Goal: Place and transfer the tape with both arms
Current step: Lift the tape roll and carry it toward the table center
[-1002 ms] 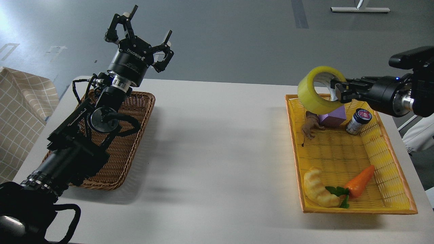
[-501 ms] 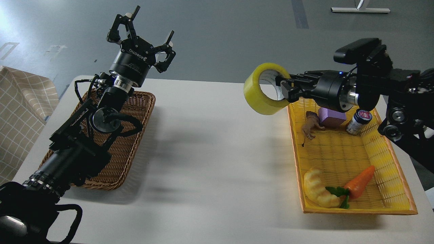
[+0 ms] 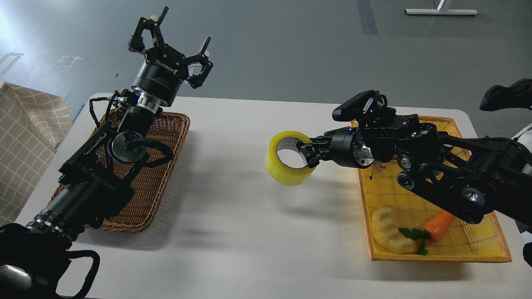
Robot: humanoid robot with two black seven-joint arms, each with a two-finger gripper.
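The yellow tape roll with its grey-white core hangs in the air above the middle of the white table, left of the yellow basket. My right gripper is shut on the roll's right wall, one finger inside the core. My right arm reaches in from the right, across the yellow basket. My left gripper is open and empty, fingers spread, raised high above the far end of the brown wicker basket.
The yellow plastic basket at the right holds a pale croissant toy and an orange carrot toy; my right arm hides its far contents. A checked cloth lies at the far left.
My right arm has carried the tape left and down, from above the yellow basket's far corner to over the table's middle. My left arm has barely moved.
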